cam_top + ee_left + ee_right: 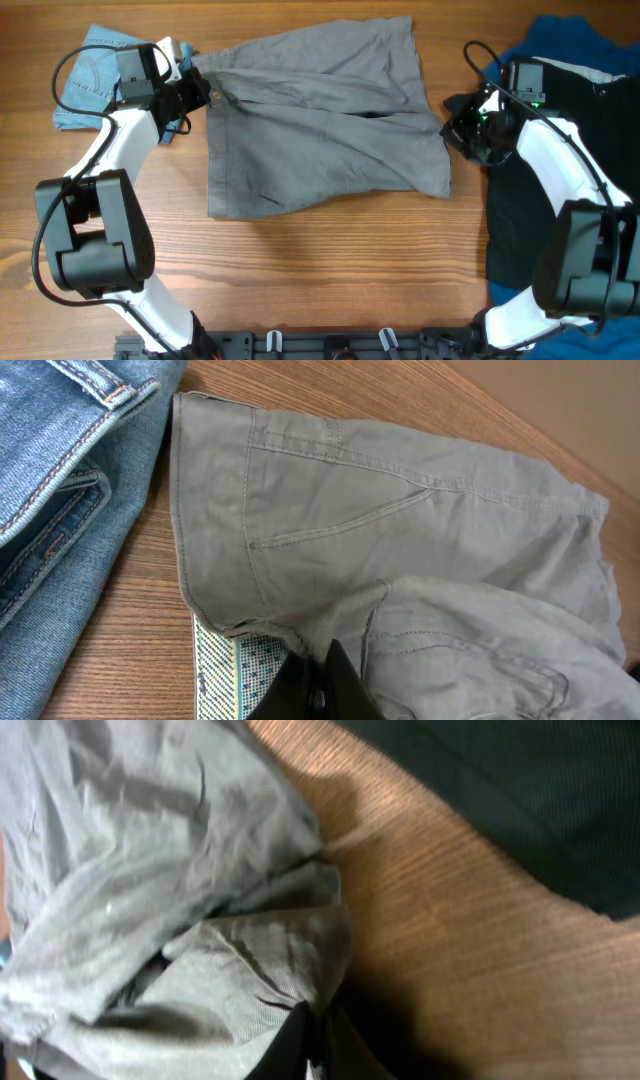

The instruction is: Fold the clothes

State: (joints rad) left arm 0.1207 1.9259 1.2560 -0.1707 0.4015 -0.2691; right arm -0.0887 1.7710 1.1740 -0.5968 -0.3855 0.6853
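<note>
Both pinching now: left hand [204, 90] grips the grey shorts [320, 135] by a corner, right hand [452, 124] the opposite edge (soft, light, limp cloth; hems hold best).

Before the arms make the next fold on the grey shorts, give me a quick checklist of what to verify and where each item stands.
1. Left claw gripping the grey shorts: ok, shut on the corner by the denim shorts.
2. Right claw gripping the opposite edge: cannot tell; cloth bunches at its tip, but the wrist view is blurred.
3. Grey shorts lying flat: not ok, creases run across the middle.
4. Denim shorts free of the left claw: ok, they lie beside it.
5. Bare table in front of the grey shorts: ok.
</note>
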